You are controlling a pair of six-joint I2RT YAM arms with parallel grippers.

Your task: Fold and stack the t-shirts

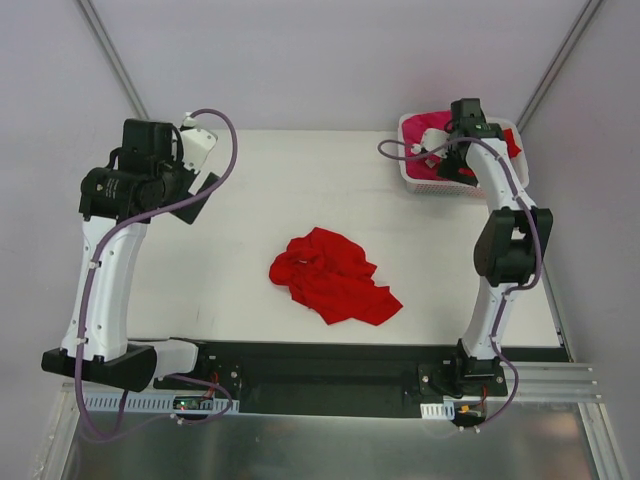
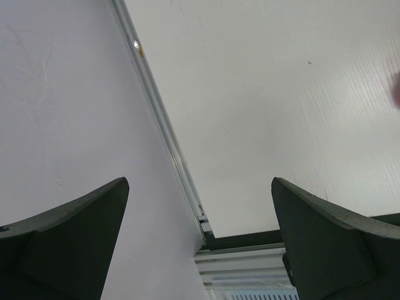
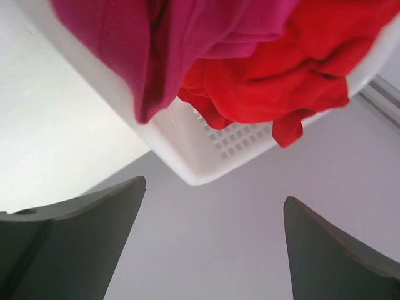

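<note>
A crumpled bright red t-shirt (image 1: 333, 277) lies loose in the middle of the white table. More shirts fill the white slotted basket (image 1: 403, 150) at the back right: a magenta-pink one (image 3: 156, 37) and a red one (image 3: 281, 69), both hanging over its rim (image 3: 206, 150). My right gripper (image 1: 437, 158) hovers over the basket, open and empty (image 3: 212, 244), touching no cloth. My left gripper (image 1: 203, 168) is raised at the back left of the table, open and empty (image 2: 200, 250), far from the red shirt.
The table's left edge with a metal rail (image 2: 165, 125) runs under the left gripper. Grey walls close in at the left and right. A black strip and the arm bases (image 1: 330, 365) line the near edge.
</note>
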